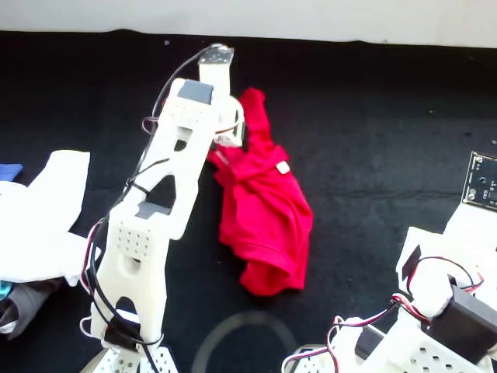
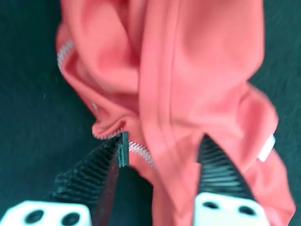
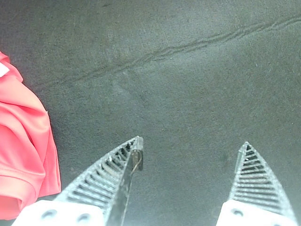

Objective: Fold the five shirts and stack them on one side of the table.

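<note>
Red shirt (image 1: 264, 210) lies crumpled mid-surface (image 1: 373, 132), judged limp, light and best gripped at a hem or collar seam; left pincer (image 2: 164, 141) spread astride its far folds, right pincer (image 3: 193, 146) spread over bare surface.

Shirt (image 1: 264, 210): plain red, with a small white tag (image 1: 283, 167) and a silvery zip-like strip (image 2: 136, 148).
Table (image 1: 373, 116): plain black.
Left arm (image 1: 155, 225), right arm (image 1: 435, 342): white, with red, white and black wires (image 1: 435, 264).
Left gripper (image 2: 164, 139), right gripper (image 3: 192, 141): ribbed fingers on white bases.
Table's left edge: white cloth (image 1: 39, 217), grey cloth (image 1: 23, 299), blue scrap (image 1: 8, 171).
</note>
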